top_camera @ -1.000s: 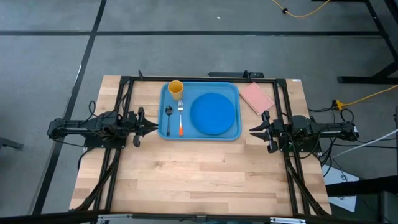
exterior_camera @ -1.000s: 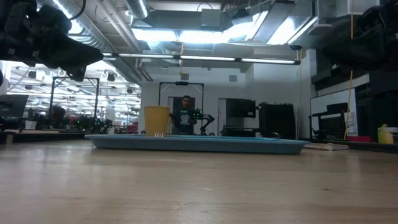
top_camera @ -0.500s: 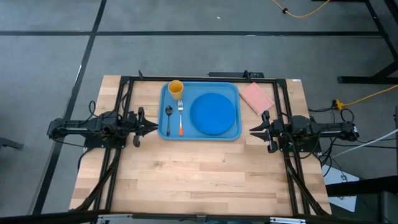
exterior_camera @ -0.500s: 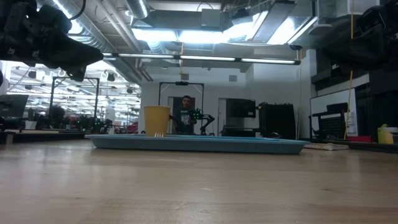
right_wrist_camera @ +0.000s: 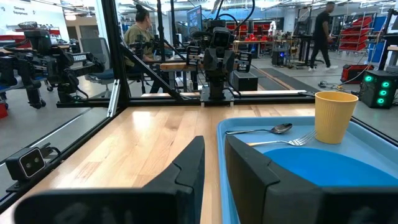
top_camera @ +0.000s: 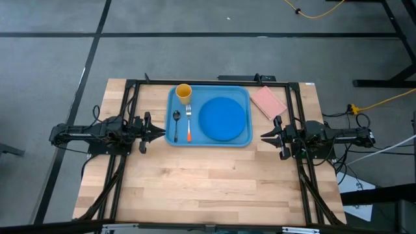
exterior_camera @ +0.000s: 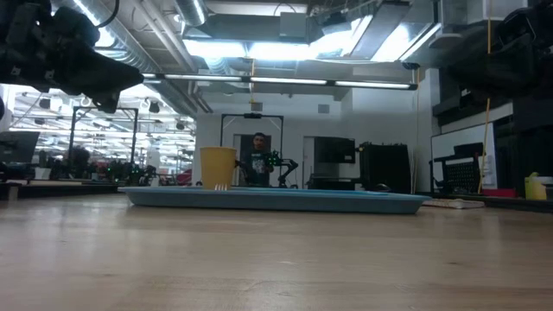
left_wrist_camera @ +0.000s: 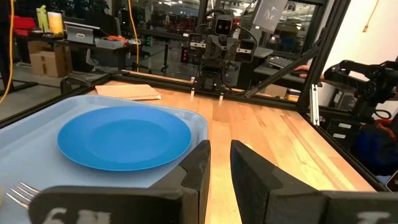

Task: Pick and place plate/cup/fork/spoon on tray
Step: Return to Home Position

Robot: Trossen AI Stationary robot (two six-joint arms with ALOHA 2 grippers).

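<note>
The light-blue tray (top_camera: 244, 138) lies at the table's far middle. On it rest the round blue plate (top_camera: 223, 118) at the right, the yellow-orange cup (top_camera: 184, 92) upright at the far left corner, the dark spoon (top_camera: 175, 123) and the orange-handled fork (top_camera: 188, 123) side by side at the left. My left gripper (top_camera: 160, 132) hangs slightly open and empty just left of the tray. My right gripper (top_camera: 265, 137) hangs slightly open and empty just right of the tray. The plate also shows in the left wrist view (left_wrist_camera: 124, 137), the cup in the right wrist view (right_wrist_camera: 336, 117).
A pink rectangular pad (top_camera: 268, 102) lies on the table right of the tray's far corner. A black frame (top_camera: 208, 82) runs along the table's far edge and both sides. Bare wood (top_camera: 208, 182) stretches from the tray to the near edge. People show in the room beyond.
</note>
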